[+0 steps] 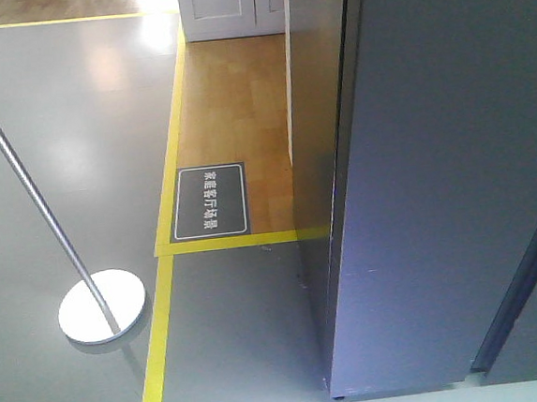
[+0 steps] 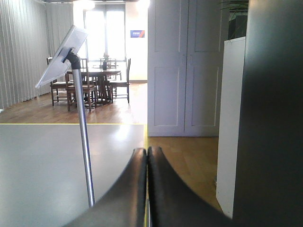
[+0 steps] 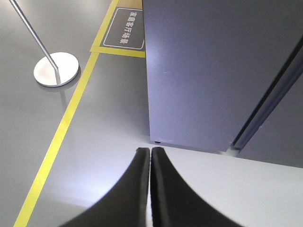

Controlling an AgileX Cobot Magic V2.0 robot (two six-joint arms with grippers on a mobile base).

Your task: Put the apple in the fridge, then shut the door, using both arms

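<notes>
Both pincers are pressed together, pinching nothing. The dark grey fridge fills the upper right, above the right pincer. The left pincer sits bottom middle.

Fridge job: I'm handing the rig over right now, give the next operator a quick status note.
Left gripper: jaws shut, holding nothing, facing past the sign stand toward the dining area.
Right gripper: jaws shut, empty, aimed at the floor before the fridge.
Fridge door: dark grey front fills the right of the front view and looks closed; no white interior shows.
Apple: not in any view, so I cannot confirm it is inside.
Left to do: verify the apple and the door seal.
</notes>
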